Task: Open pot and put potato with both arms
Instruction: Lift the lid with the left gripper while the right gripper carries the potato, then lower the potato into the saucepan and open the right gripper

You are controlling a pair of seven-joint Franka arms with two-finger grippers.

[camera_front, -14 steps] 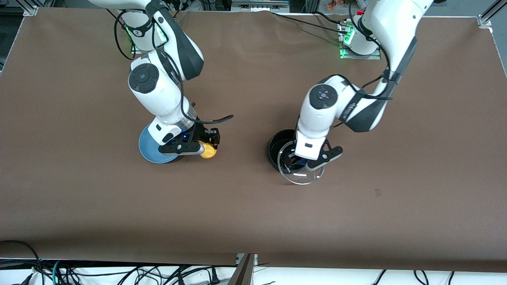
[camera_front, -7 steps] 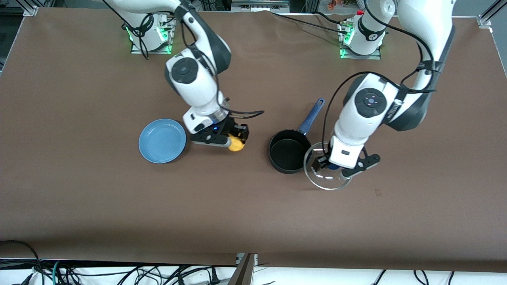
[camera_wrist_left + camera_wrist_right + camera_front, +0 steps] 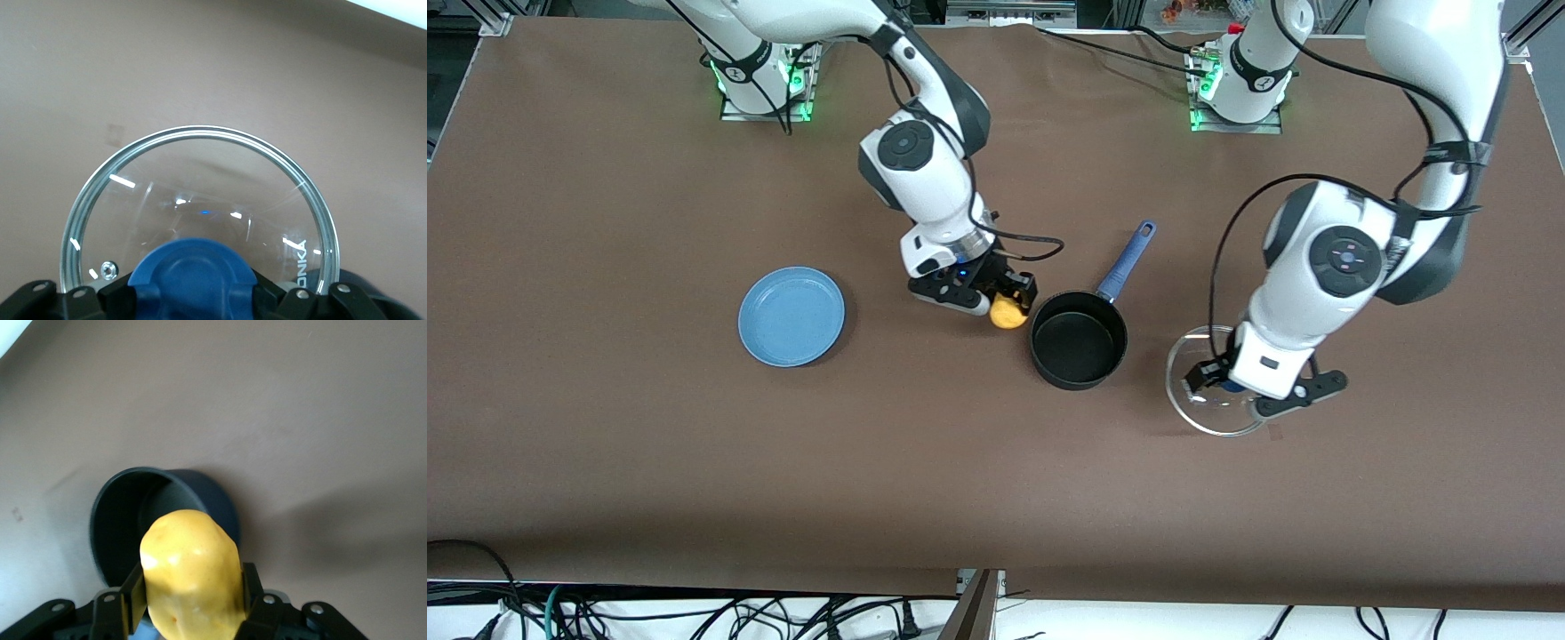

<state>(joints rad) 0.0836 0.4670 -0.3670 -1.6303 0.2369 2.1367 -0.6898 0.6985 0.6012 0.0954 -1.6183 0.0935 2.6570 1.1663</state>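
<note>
The black pot stands open in the middle of the table, its blue handle pointing toward the robots' bases. My right gripper is shut on the yellow potato and hangs just beside the pot's rim, at the side toward the right arm's end. In the right wrist view the potato sits between both fingers with the pot close ahead. My left gripper is shut on the blue knob of the glass lid, held over the table beside the pot, toward the left arm's end.
A flat light-blue plate lies bare on the brown table cover toward the right arm's end. Cables run along the table's edge nearest the front camera and around both bases.
The right gripper has carried the potato from the plate across to the pot's rim. The left gripper has carried the lid off the pot, toward the left arm's end.
</note>
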